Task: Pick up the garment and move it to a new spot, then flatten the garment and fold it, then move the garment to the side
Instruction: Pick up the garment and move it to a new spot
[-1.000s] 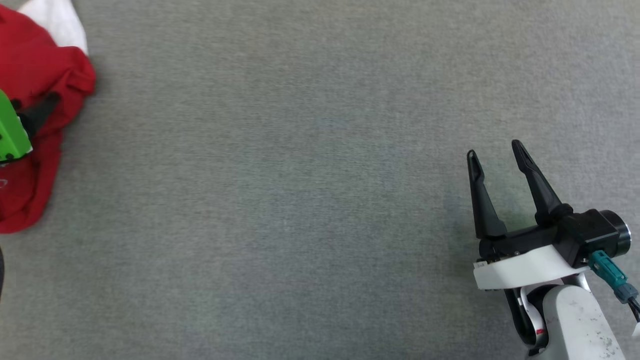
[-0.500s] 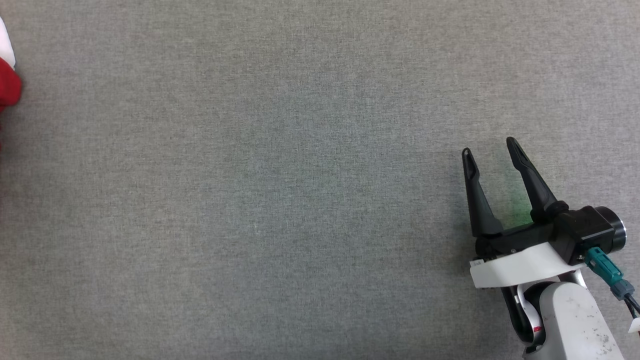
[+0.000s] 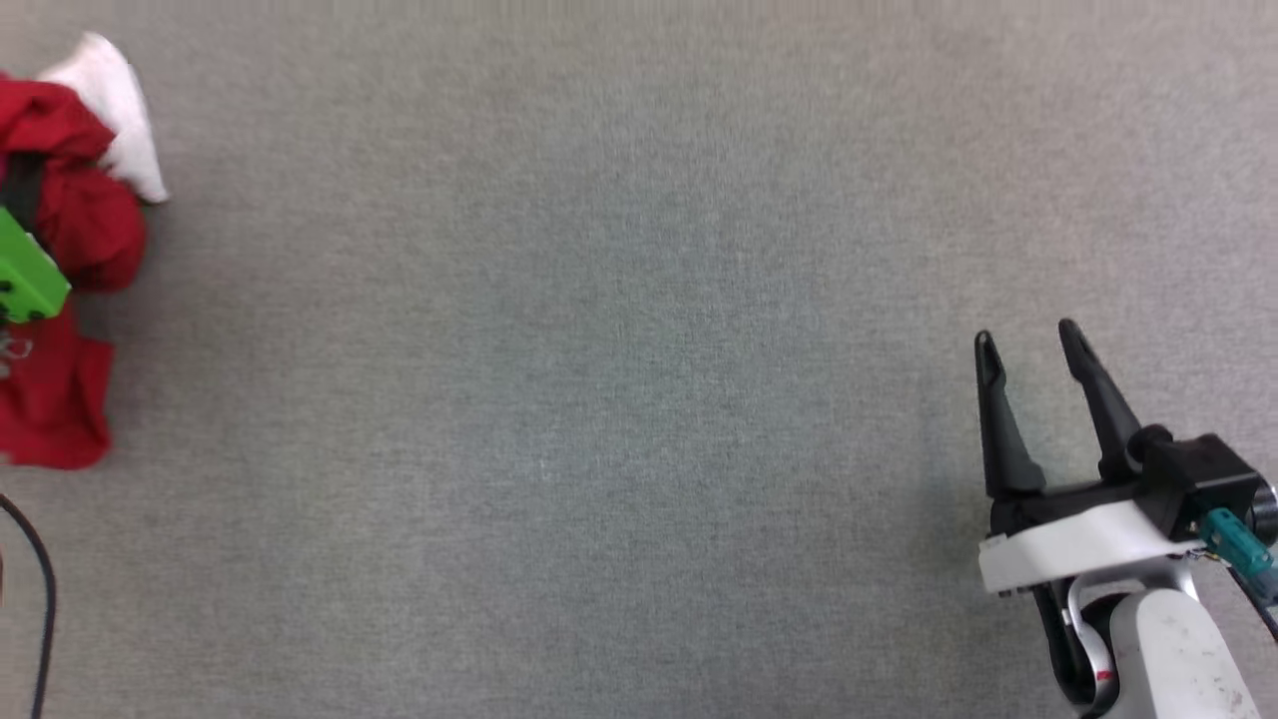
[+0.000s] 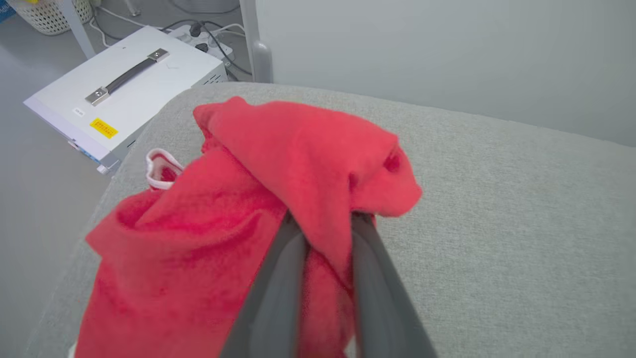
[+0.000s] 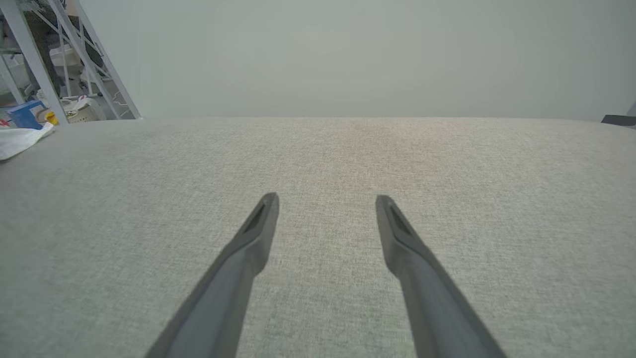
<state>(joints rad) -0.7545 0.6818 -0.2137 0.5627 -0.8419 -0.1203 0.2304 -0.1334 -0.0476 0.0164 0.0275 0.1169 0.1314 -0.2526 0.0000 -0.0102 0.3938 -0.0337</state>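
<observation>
The garment (image 3: 75, 215), red with a white sleeve, lies bunched at the table's far left edge. Beside it is the green cover (image 3: 28, 282) of my left wrist. In the left wrist view the red garment (image 4: 298, 144) drapes over my left gripper (image 4: 325, 223), whose fingers are shut on a fold of it, the tips hidden under the cloth. A piece of white-and-red trim (image 4: 159, 166) pokes out on the left. My right gripper (image 3: 1028, 340) rests at the lower right, open and holding nothing, also seen as the right gripper (image 5: 326, 200) above bare cloth.
The grey fabric table (image 3: 619, 379) stretches wide between both arms. Off its left edge, on the floor, stand a white case with a handle (image 4: 124, 84), cables and a basket (image 4: 49, 15). A metal frame (image 5: 74, 59) stands beyond the far left corner. A black cable (image 3: 40, 599) hangs at the lower left.
My left gripper's fingers have shut on the garment, which is now bunched up rather than spread. The garment went mostly out of the head view and came back; the right gripper stays open.
</observation>
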